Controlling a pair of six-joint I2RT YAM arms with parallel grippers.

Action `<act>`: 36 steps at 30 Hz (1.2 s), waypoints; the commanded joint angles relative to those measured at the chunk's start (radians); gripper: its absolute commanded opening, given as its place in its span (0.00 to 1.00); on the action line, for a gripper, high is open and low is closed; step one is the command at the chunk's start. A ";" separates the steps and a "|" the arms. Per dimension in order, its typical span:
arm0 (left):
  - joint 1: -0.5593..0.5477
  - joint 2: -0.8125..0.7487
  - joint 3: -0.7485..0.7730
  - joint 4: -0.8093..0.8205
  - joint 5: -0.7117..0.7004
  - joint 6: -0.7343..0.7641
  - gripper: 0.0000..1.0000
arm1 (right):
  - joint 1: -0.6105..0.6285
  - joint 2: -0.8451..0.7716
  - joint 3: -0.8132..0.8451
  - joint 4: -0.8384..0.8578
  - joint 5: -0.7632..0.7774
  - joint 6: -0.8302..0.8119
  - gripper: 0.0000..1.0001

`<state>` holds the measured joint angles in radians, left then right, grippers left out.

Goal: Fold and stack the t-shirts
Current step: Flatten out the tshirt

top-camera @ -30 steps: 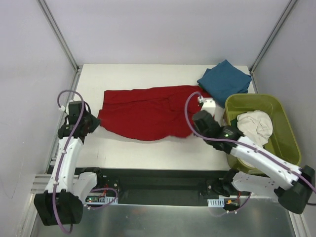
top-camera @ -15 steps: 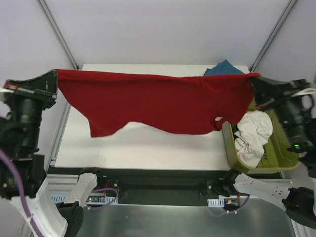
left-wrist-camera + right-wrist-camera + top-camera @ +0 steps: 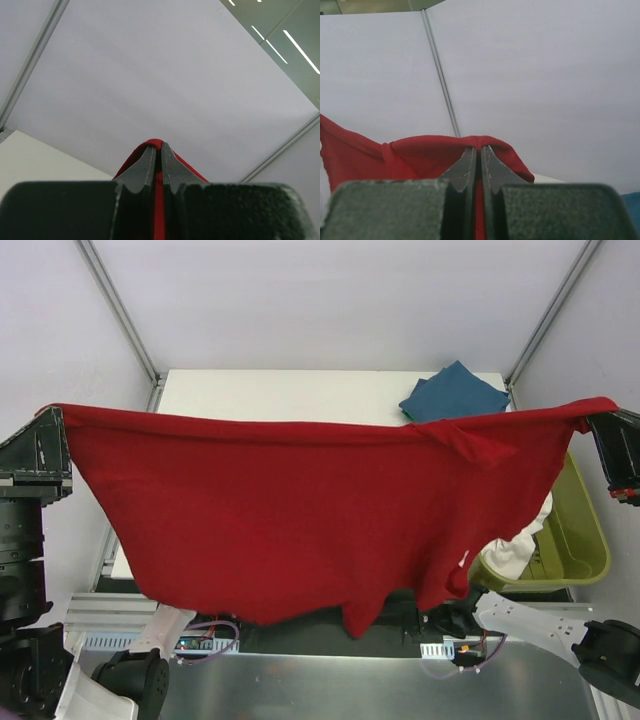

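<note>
As the left gripper [image 3: 156,148] pinches shut on one corner of the deep red t-shirt [image 3: 290,520] and the right gripper [image 3: 476,150] clamps the opposite corner, the garment hangs high over the table [image 3: 280,395] as a taut-topped sheet, screening most of it. Its long axis runs left to right, loose edge drooping toward the near side; where the neck points is unclear. The step looks like spreading before the fold; next it needs lowering flat, clear of the folded teal-blue t-shirt [image 3: 455,392] at far right and the white t-shirt [image 3: 520,552] in the olive-green tub [image 3: 590,540].
</note>
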<state>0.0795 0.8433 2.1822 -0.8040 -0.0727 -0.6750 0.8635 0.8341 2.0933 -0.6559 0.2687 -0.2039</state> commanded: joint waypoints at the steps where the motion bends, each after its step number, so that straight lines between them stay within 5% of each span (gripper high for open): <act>1: 0.002 0.026 0.054 0.022 -0.049 0.060 0.00 | -0.001 0.013 0.024 0.042 -0.057 -0.022 0.00; 7: 0.002 0.051 -0.063 0.031 -0.084 0.080 0.00 | 0.000 0.069 -0.038 0.088 0.065 -0.092 0.00; 15: 0.002 0.207 -0.513 0.195 -0.136 0.043 0.00 | -0.090 0.282 -0.341 0.279 0.615 -0.264 0.01; 23: 0.002 0.706 -0.596 0.408 -0.171 0.060 0.00 | -0.443 0.757 -0.417 0.300 0.085 0.047 0.01; 29: 0.002 1.210 -0.343 0.408 -0.109 0.135 0.00 | -0.524 1.214 -0.140 0.259 -0.074 0.139 0.02; 36: 0.002 1.487 -0.141 0.410 -0.062 0.178 0.00 | -0.570 1.467 0.034 0.248 -0.203 0.187 0.06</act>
<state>0.0792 2.2856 1.9392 -0.4179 -0.1642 -0.5514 0.3111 2.2856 2.0281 -0.4259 0.1623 -0.0772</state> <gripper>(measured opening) 0.014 0.052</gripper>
